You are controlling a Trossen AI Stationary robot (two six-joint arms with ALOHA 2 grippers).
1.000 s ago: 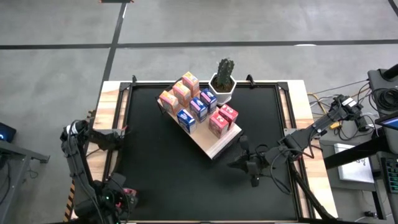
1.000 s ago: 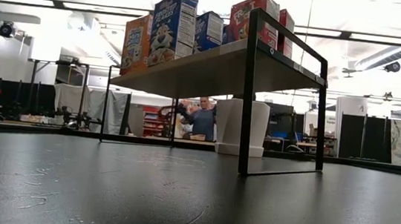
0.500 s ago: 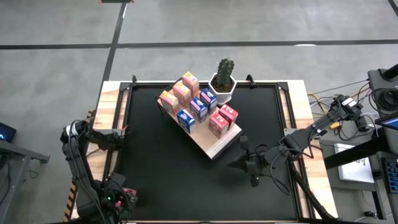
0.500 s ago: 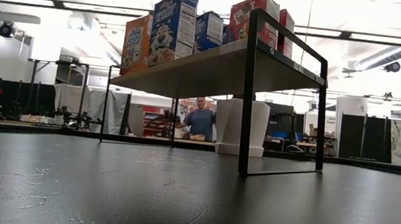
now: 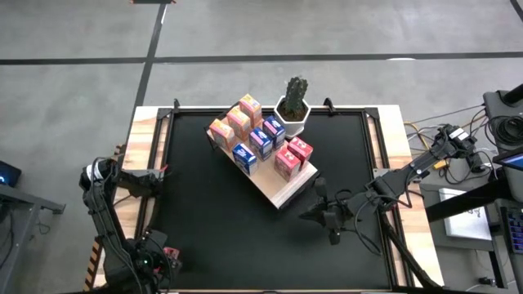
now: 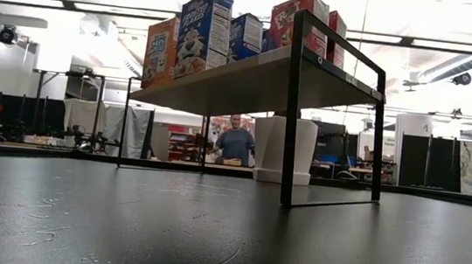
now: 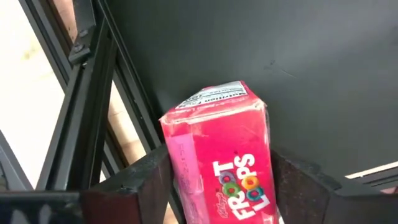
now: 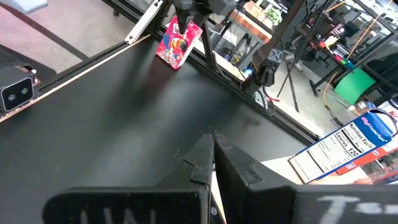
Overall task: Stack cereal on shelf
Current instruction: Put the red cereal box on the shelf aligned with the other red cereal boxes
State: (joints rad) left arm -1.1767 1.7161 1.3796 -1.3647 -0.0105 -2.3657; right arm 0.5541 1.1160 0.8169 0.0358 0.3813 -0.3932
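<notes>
The left gripper [image 7: 219,177], barely shifted at the table's near-left corner, now clamps a pink box [image 7: 214,143], so a lift toward the shelf [image 5: 288,189] looks next. Eight boxes [image 5: 260,140] stand there already. The right gripper [image 5: 317,214] waits beside it, pinched together.

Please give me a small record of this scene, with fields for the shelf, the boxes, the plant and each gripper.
shelf: light-wood board on black legs, standing on the black table
boxes on shelf: eight cereal boxes, upright
plant: white potted cactus beside the shelf
left gripper: at the table's near-left corner, holding a pink Froot Loops box
right gripper: shut, empty, near the shelf's corner
</notes>
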